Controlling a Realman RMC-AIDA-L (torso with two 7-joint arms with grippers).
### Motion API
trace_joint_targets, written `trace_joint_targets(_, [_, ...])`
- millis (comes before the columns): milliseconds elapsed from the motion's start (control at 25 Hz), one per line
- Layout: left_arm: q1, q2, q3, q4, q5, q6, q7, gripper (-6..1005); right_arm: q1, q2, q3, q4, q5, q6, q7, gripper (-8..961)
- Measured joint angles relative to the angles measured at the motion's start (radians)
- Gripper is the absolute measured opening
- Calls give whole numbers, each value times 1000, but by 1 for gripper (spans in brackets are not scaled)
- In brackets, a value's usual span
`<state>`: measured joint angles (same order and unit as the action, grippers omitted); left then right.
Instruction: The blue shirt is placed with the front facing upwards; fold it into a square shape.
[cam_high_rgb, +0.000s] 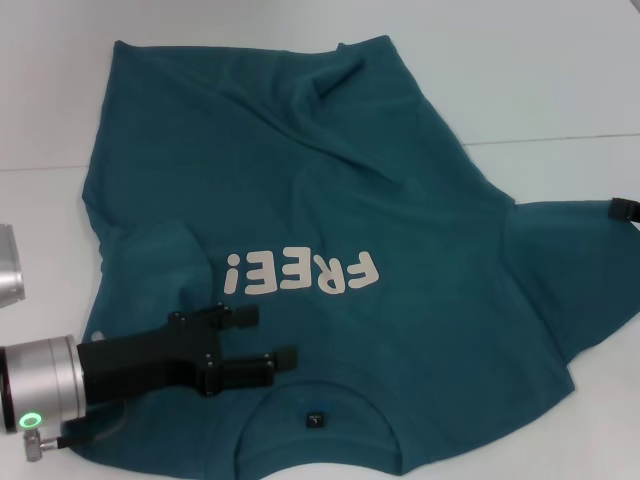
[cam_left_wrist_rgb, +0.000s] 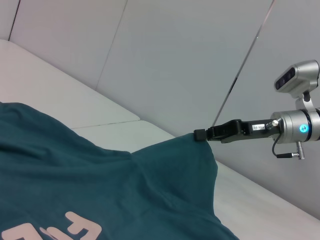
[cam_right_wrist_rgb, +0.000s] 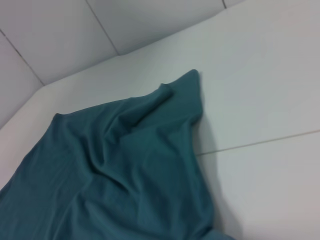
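Left gripper (cam_high_rgb: 262, 338) fingers spread, released, hovering over the shirt (cam_high_rgb: 330, 200) near the collar (cam_high_rgb: 315, 405). Right gripper (cam_left_wrist_rgb: 201, 134) clenched on the sleeve, lifted off the white worktop (cam_high_rgb: 560, 70). Shirt sprawled front up, rumpled. Risks: sleeve slipping out; a lone tug dragging the whole cloth, skewing the fold.

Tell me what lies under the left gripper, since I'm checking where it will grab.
Under the left gripper lies the blue shirt, near its collar, below the "FREE!" lettering. The cloth directly beneath its black body is covered. The right gripper holds the sleeve's edge.
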<state>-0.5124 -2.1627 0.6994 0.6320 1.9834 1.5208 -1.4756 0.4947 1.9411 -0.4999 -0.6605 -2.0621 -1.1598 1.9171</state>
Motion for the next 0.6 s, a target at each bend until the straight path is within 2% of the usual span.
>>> trace_joint_targets(320, [-7,0,-2,-3,-3,-8,0,949,8,13,-17,-27,-1,25,-8,4])
trace_joint_targets(600, [-9,0,-2,-3,-3,-10,0,950,34,10,-18,-28,-1,45,-12,4])
